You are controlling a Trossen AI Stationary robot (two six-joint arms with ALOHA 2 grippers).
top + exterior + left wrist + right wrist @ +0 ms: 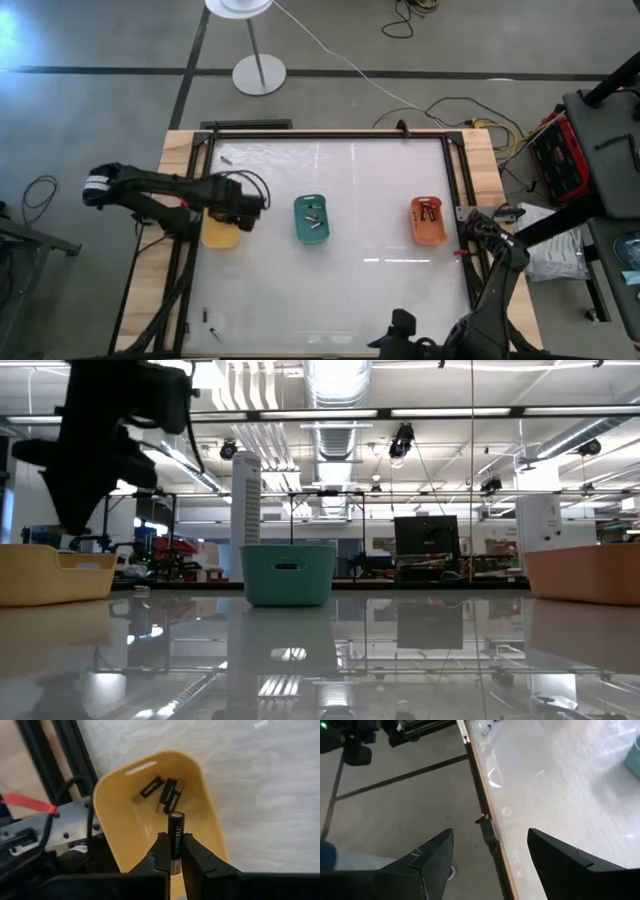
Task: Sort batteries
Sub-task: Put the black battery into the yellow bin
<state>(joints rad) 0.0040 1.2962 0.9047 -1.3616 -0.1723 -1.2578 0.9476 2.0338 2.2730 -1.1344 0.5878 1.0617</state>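
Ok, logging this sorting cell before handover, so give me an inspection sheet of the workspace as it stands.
Surface: white table, glossy.
Job's things: yellow tray holds three batteries; green tray and orange tray hold some; loose ones near the corners.
Clutter: nothing seen.
Grippers: left gripper shut on a black battery above the yellow tray; right gripper open, off the table's edge.
Cables: on the floor.
Surroundings: lamp stand.

White table [370, 290] with three trays [312, 219]

Three trays [312, 219], two grippers [173, 851]
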